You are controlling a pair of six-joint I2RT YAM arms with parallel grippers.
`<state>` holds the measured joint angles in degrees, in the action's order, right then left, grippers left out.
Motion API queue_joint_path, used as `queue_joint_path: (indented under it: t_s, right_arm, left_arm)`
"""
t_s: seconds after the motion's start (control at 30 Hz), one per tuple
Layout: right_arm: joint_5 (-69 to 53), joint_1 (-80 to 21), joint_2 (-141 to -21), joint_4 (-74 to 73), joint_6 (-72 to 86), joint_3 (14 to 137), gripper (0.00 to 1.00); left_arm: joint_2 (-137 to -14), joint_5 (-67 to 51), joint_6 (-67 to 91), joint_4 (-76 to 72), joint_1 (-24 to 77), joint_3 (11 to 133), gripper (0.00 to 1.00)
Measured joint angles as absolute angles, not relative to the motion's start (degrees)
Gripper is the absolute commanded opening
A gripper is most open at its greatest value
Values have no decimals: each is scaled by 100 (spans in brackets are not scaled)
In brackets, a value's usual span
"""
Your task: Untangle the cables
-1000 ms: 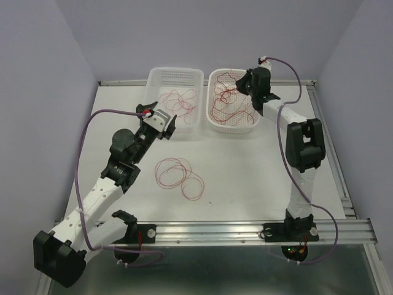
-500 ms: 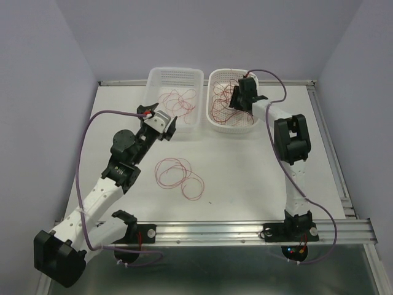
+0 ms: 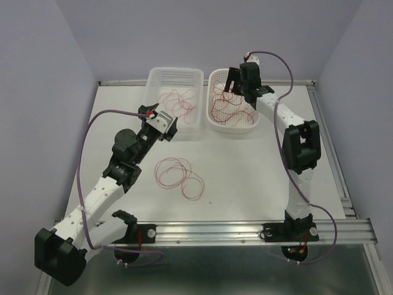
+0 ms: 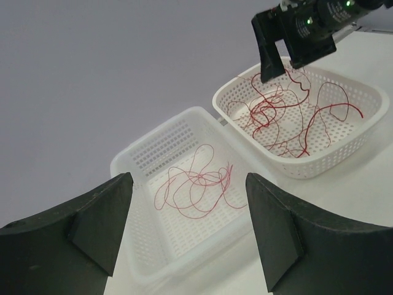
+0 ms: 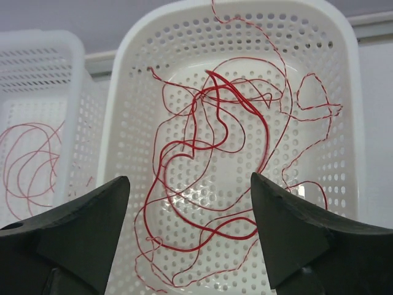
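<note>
While the tangled cables lie in the right basket, the right pincer hangs above them, wide open and empty (left pincer likewise, by the left basket). Step in hand appears to be choosing a strand; next, descend and pinch one outlying loop.

- The left arm stretches high and forward from its base, slanting right.
- The left end effector has its fingers spread wide, gripping nothing.
- The right arm rises upright, elbow bent, with the forearm angled back and left.
- The right end effector tips downward, jaws parted and empty.
</note>
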<state>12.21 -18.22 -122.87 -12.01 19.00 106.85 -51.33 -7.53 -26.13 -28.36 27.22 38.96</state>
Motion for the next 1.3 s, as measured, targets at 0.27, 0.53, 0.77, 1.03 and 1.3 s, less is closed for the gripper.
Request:
queue_joint_path:
  t_s: [0.27, 0.53, 0.77, 1.03, 1.3]
  right_arm:
    - [1616, -2130, -11273, -1133, 1815, 10101, 87]
    - [1708, -2462, -10499, -1046, 1728, 8689, 77]
    - [1450, -3157, -8086, -390, 1780, 5975, 77]
    - [1275, -3400, -5981, 191, 2036, 4134, 76]
    - [1004, -3422, -5472, 309, 2235, 3465, 75]
  left_arm:
    - [-5352, -810, -2720, -2495, 2722, 3896, 86]
    - [-5317, -1527, -3273, -1575, 2720, 3968, 84]
    - [-5518, -2220, -4093, -902, 2873, 3970, 88]
    - [-7148, -2766, -5188, -222, 2993, 4115, 83]
    - [-8278, -2827, -5452, 102, 2991, 4477, 71]
